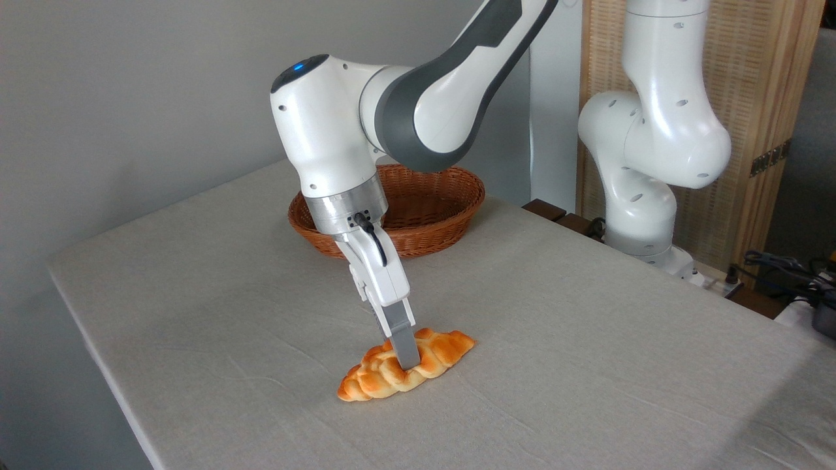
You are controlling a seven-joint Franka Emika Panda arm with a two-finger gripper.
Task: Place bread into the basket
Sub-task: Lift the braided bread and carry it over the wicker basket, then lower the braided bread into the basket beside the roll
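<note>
Cloth-covered bench (pixel 228 313): bread (pixel 444 349) lay near centre, well apart from the basket (pixel 431 209) at the far side. Gripper (pixel 406 356) down on the loaf's middle; jaws' grip cannot be determined
</note>
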